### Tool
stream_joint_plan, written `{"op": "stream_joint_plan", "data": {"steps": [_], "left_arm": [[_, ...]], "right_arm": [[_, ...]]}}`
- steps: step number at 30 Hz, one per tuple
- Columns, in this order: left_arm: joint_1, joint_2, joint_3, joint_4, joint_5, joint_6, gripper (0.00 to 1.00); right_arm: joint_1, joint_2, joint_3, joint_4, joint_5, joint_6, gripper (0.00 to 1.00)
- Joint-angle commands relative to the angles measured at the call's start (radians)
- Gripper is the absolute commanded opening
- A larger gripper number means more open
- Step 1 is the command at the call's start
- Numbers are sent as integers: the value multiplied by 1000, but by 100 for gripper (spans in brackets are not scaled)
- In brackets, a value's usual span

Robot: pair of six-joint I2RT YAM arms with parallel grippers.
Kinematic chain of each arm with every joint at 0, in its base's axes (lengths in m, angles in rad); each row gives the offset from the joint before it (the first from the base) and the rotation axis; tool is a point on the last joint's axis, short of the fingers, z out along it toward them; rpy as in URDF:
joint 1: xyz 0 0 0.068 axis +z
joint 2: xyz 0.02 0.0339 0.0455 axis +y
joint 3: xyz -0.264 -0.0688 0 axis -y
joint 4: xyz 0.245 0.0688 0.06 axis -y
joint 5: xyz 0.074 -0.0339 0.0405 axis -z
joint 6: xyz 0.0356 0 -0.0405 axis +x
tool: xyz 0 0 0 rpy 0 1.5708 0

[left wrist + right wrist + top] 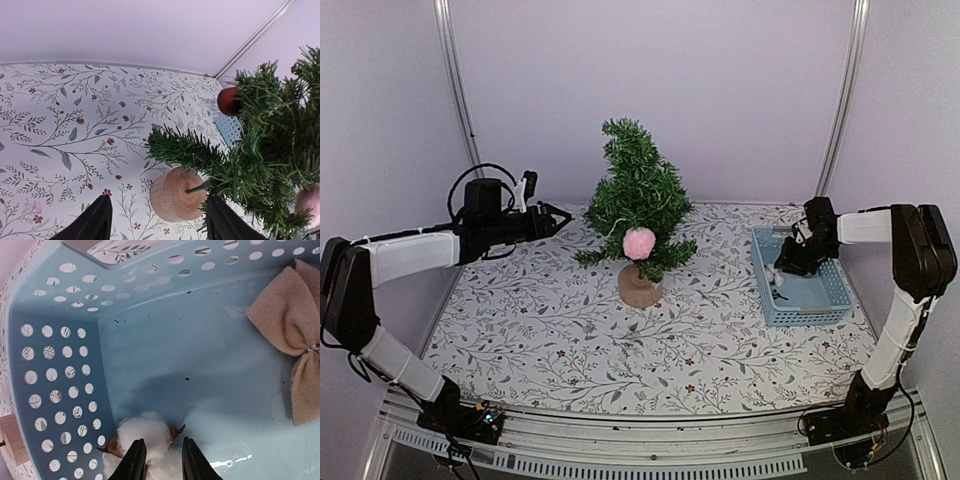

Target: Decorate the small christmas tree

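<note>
Quick headcount, fwiw: one tree (638, 205), with one pink pompom (639, 242) and one red ball (229, 101) on it, so two ornaments up. One blue basket (807, 317), holding one cotton puff (145, 432) plus one tan bow (290, 335), far as I can see. Two arms: left arm (415, 255), right arm (920, 250).

A robotics lab test cell: a left arm (410, 255) and right arm (905, 300) bolted at the bench (540, 340) near edge, enclosed by plain lilac walls (730, 90) and aluminium frame posts (457, 75).
</note>
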Motion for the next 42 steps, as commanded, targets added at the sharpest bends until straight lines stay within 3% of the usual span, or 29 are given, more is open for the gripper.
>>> {"op": "stream_joint_plan", "data": {"steps": [1,11,26,38,42], "left_arm": [[10,20,45,-16,-20,10,66],[11,37,47,-20,-24,3,66],[2,45,75,-45,-20,15,66],[-10,43,67,-45,-26,10,66],[-13,46,70,-42,-30,11,66]], "right_arm": [[-2,67,21,25,-43,-42,28],[-2,105,-11,46,-98,-50,29],[-26,-10,-34,-31,-101,-78,43],[-27,-5,-90,-45,-157,-115,35],[-29,0,-84,-44,-172,-124,20]]}}
